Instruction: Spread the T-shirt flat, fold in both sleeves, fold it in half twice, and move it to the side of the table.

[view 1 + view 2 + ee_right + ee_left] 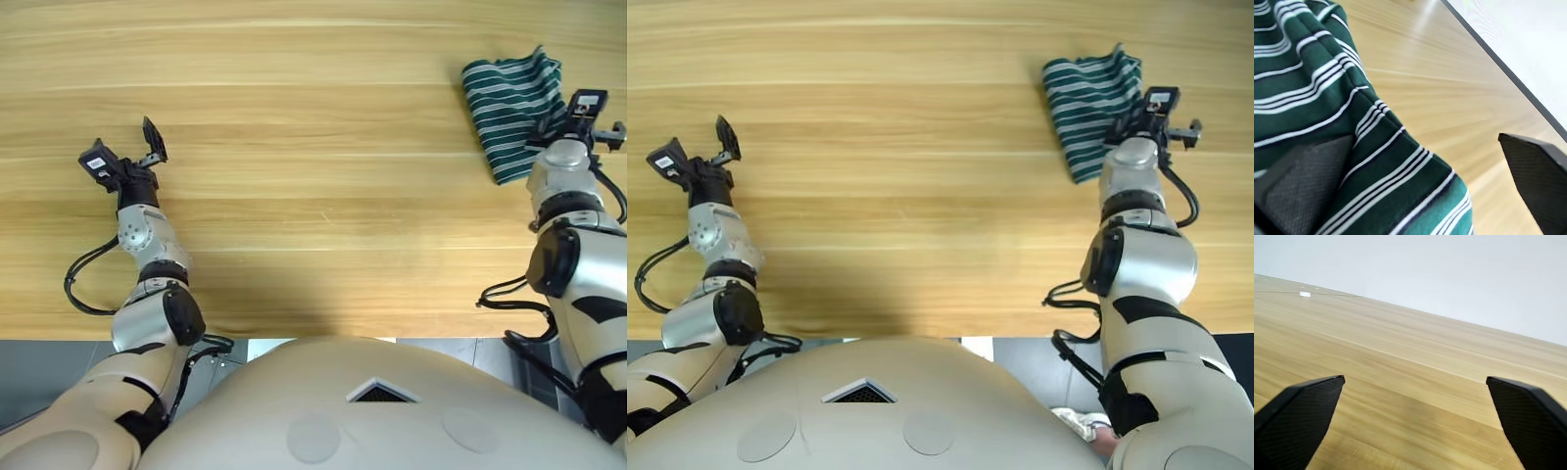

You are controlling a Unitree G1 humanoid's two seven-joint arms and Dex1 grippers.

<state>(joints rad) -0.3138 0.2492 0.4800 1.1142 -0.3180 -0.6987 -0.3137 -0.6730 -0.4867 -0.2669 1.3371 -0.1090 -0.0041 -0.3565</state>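
Head view, shirt: folded green-and-white striped T-shirt (509, 108) lies far right on the pale wooden table (313, 215), with its long axis running far-to-near.
Head view, writing: the white label (95, 164) on the left gripper (127, 149) is too small to read.
Left wrist view: jaws wide apart over bare wood.
Right wrist view: right gripper (1424, 138) has jaws wide, one finger (1303, 186) against the cloth.

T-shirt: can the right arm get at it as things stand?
Probably yes. The right tool is open and straddles the edge of the folded T-shirt on the table; nothing lies between them.
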